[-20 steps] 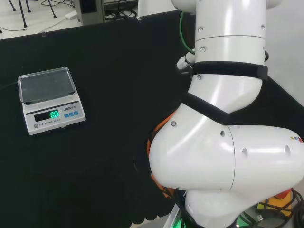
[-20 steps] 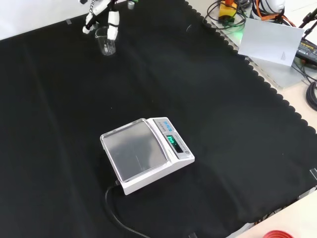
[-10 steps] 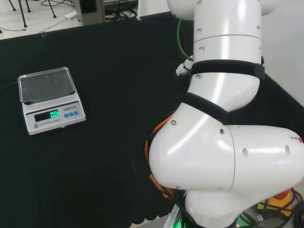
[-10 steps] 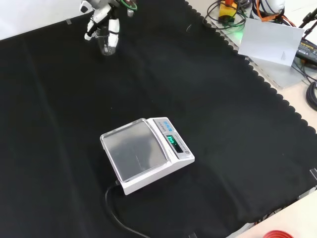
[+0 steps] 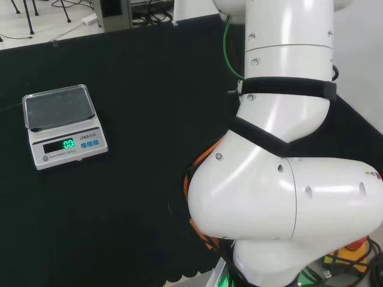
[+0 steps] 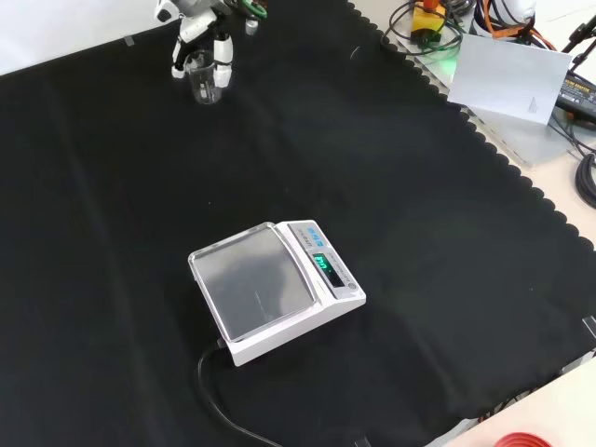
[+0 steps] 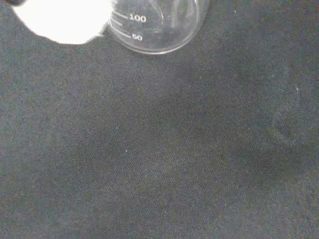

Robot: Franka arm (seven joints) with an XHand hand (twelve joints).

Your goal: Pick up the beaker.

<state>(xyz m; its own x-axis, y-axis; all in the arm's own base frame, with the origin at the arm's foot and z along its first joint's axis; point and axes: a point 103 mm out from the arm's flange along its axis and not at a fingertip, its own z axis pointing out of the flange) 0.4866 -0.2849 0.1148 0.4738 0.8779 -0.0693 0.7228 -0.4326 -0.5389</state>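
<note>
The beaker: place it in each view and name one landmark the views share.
Head view: I cannot make it out; the white arm link stands at the right.
Front view: beaker at top left, the hand around it.
Wrist view: its base on the black cloth.
Shared landmark: the black cloth.

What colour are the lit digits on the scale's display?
Green, on the scale; clearest in the head view.
</note>
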